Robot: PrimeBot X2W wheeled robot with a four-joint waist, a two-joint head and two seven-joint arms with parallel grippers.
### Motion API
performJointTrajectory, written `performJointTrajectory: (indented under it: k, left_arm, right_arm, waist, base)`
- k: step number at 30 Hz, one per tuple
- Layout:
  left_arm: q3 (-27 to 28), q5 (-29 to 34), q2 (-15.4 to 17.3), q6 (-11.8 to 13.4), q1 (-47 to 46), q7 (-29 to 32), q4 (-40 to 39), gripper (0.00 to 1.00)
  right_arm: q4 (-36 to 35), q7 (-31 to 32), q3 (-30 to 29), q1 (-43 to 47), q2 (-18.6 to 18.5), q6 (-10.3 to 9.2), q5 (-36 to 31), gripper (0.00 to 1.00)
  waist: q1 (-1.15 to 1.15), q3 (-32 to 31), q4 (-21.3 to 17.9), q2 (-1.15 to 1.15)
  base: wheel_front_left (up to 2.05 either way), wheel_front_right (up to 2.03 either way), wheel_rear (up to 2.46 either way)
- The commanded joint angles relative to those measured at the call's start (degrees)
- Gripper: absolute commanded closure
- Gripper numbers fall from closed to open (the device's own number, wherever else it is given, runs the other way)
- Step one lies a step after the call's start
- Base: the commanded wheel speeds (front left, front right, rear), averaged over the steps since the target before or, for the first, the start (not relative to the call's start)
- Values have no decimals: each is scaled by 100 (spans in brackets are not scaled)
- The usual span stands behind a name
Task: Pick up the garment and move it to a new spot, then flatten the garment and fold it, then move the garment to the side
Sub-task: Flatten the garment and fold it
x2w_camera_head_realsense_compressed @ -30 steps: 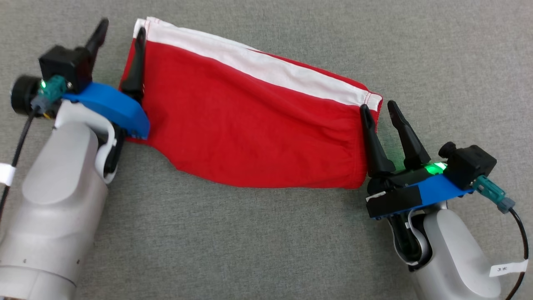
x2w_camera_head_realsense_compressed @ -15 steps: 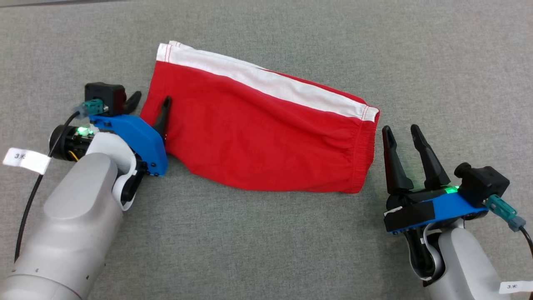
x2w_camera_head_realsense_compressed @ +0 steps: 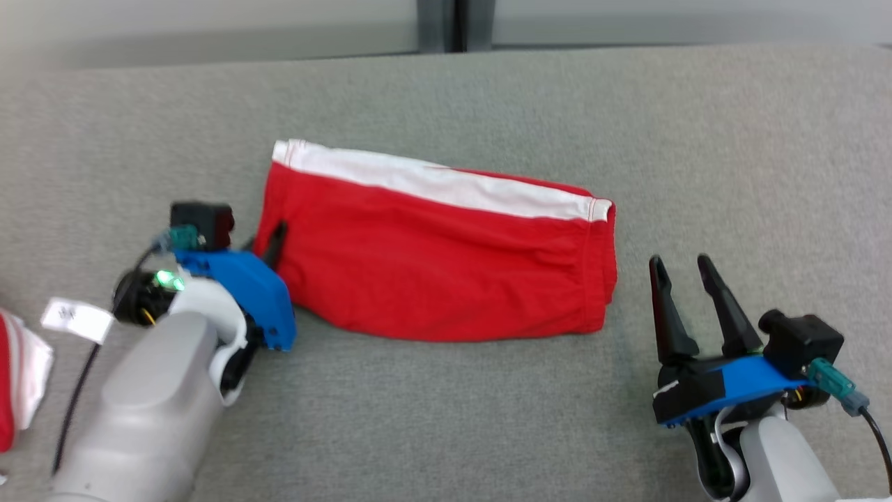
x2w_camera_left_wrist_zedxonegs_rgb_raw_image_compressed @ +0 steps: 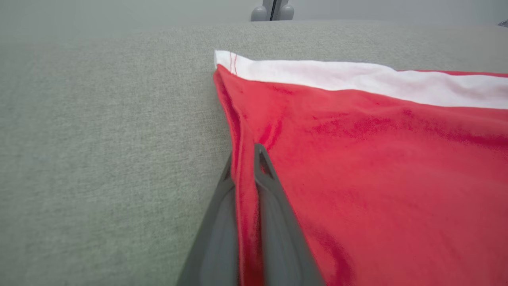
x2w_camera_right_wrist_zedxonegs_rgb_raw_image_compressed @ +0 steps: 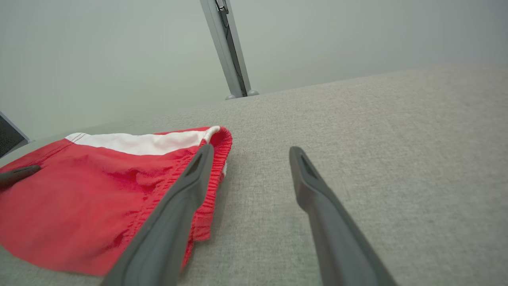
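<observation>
garment (x2w_camera_head_realsense_compressed: 439, 258), a pair of red shorts with a white band (x2w_camera_head_realsense_compressed: 432, 183) along the far edge, lay flat on the grey padded table (x2w_camera_head_realsense_compressed: 446, 418). it stretched from the left gripper (x2w_camera_head_realsense_compressed: 265, 238) across to a spot just left of the right gripper (x2w_camera_head_realsense_compressed: 679, 263). the left forearm (x2w_camera_head_realsense_compressed: 139, 411) rose from the lower left and leaned inward, its wrist turned so the fingers pointed away from the robot along the garment's left hem. in the left wrist view the left gripper (x2w_camera_left_wrist_zedxonegs_rgb_raw_image_compressed: 244, 159) was pinched narrow on a raised ridge of that red hem, one finger on each side of the fold, with the white band well ahead of the tips and the bulk of the cloth spreading off to their right. the right arm came up from the lower right corner, fingers pointing away from the robot and tipped slightly to the left. the right gripper (x2w_camera_right_wrist_zedxonegs_rgb_raw_image_compressed: 251, 151) stood wide apart and held nothing, low over bare table, with the gathered waistband end of the garment near its left finger; the head view showed a gap between them. a second red and white cloth (x2w_camera_head_realsense_compressed: 17, 376) lay off to the left of the left forearm.
</observation>
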Motion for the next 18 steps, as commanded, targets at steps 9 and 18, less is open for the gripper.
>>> performJointTrajectory:
  k: [9, 18]
  left_arm:
    - [192, -291, -307, 167, 1014, -812, 283, 100]
    - [294, -280, -583, 387, 1750, -1164, 58, 100]
  right_arm:
    - [255, -18, -123, 508, -3, 0, -288, 0]
    - [330, -18, -22, 523, -5, 0, -398, 0]
  waist:
    - [1, -672, 383, 0]
    - [1, -878, 751, 0]
  base:
    - [0, 0, 0]
    - [0, 0, 0]
